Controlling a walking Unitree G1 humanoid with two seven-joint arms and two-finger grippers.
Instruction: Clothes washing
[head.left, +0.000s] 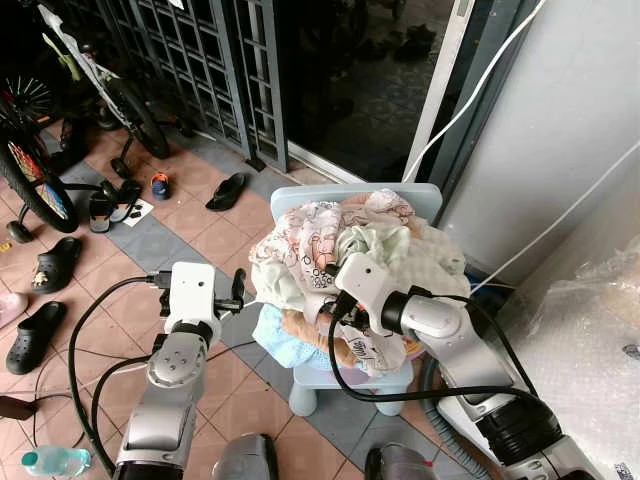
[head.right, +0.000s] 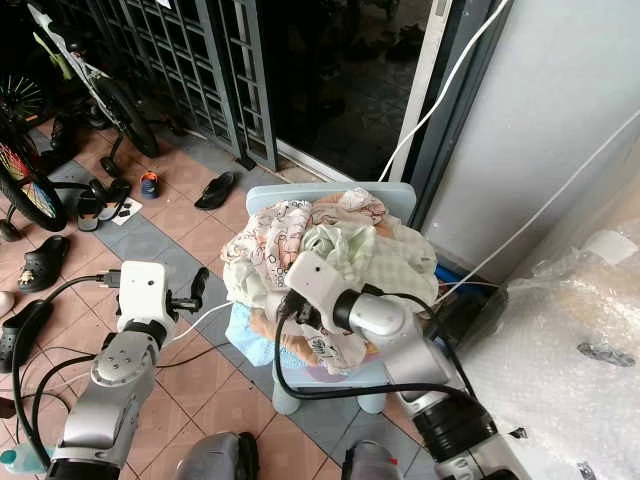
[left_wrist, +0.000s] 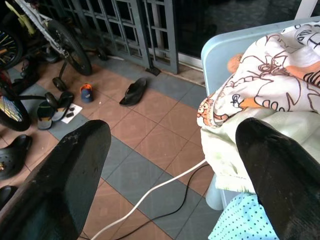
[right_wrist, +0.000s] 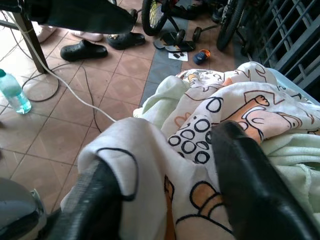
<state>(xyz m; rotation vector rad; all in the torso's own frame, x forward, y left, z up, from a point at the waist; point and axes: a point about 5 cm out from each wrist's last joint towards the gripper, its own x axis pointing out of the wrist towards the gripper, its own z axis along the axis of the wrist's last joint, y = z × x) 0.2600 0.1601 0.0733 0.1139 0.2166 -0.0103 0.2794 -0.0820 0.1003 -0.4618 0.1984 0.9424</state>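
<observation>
A heap of clothes (head.left: 350, 240) lies on a light blue plastic chair (head.left: 300, 200): a white cartoon-print cloth (right_wrist: 200, 145), pale green pieces and a blue dotted cloth (head.left: 285, 345) low at the front. My right gripper (right_wrist: 170, 200) is pushed into the front of the heap. Its fingers (right_wrist: 250, 185) stand apart with the printed cloth bunched between them and draped over one finger. My left gripper (left_wrist: 175, 175) hovers open just left of the heap, nothing between its fingers (left_wrist: 75, 160).
Tiled floor with a white cable (left_wrist: 150, 192) and black cords beside the chair. Bicycles (head.left: 30, 170), sandals (head.left: 228, 190) and black clogs (head.left: 50, 265) lie to the left. A water bottle (head.left: 55, 460) is near my feet. Metal gate (head.left: 200, 60) behind, bubble wrap (head.left: 590, 330) at right.
</observation>
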